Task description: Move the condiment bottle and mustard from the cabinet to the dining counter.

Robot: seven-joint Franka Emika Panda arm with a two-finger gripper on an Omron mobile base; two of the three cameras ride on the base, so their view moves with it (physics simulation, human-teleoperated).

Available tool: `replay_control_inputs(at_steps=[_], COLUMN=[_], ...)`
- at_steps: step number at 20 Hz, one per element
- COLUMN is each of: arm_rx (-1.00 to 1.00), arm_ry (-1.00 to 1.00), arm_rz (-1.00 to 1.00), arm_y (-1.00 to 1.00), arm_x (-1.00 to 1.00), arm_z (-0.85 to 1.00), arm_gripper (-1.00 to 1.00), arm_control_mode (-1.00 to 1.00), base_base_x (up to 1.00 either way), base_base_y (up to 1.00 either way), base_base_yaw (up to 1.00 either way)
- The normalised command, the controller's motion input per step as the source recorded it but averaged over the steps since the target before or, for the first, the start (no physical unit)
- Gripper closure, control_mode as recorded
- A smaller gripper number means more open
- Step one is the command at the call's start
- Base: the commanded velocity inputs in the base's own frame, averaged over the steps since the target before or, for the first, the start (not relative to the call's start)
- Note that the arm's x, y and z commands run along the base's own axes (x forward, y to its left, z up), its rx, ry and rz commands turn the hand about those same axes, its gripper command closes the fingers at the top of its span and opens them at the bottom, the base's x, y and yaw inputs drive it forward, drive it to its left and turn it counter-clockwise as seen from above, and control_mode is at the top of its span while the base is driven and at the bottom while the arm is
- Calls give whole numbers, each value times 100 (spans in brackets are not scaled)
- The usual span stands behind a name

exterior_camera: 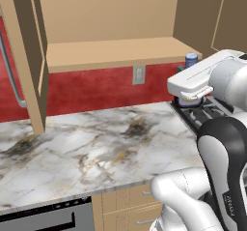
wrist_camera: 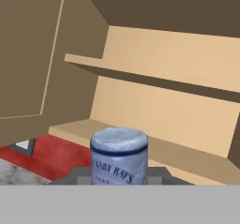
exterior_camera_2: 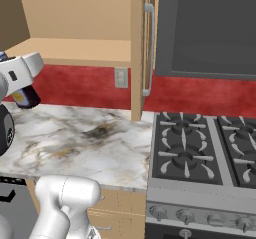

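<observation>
I have the gripper [wrist_camera: 119,183] closed around the condiment bottle [wrist_camera: 119,155], carried just outside the open cabinet [exterior_camera: 113,51] below its lower shelf, so I judge the carry has begun and next comes driving toward the dining counter.

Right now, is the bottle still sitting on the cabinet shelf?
No. In the hand view the bottle sits between the fingertips, in front of the cabinet, whose shelves are bare.
</observation>
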Motion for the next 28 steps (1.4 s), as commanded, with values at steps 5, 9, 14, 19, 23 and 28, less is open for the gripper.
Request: replay_control_inputs(at_steps=[5, 9, 14, 19, 23, 28], arm_rx=[0, 0, 0, 0, 0, 0], arm_ry=[0, 0, 0, 0, 0, 0], arm_rz=[0, 0, 0, 0, 0, 0], arm_y=[0, 0, 0, 0, 0, 0], arm_x=[0, 0, 0, 0, 0, 0], arm_z=[0, 0, 0, 0, 0, 0], arm_gripper=[100, 100, 100, 100, 100, 100], arm_control_mode=[-100, 100, 100, 100, 100, 100], base_base_x=[0, 0, -52, -100, -99, -56], base_base_y=[0, 0, 0, 0, 4, 19], base_base_yaw=[0, 0, 10, 49, 78, 97])
